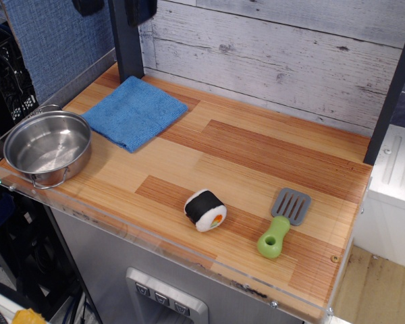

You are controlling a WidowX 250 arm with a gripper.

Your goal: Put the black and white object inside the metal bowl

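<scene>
The black and white object (pixel 205 209), a plush sushi roll, lies on its side on the wooden counter near the front edge, its orange-green end facing front right. The metal bowl (pixel 47 148) stands empty at the counter's far left corner, with its wire loop handles showing. Only the two black fingertips of my gripper (pixel 113 7) show at the top edge, far above the blue cloth. They stand apart, open, with nothing between them. The roll and the bowl are well apart, and the gripper is far from both.
A folded blue cloth (pixel 135 111) lies at the back left, between bowl and wall. A grey-and-green toy spatula (pixel 282 223) lies right of the roll. A dark post (pixel 127 47) rises at the back left, and another (pixel 391 88) at the right. A clear acrylic lip runs along the counter's front edge.
</scene>
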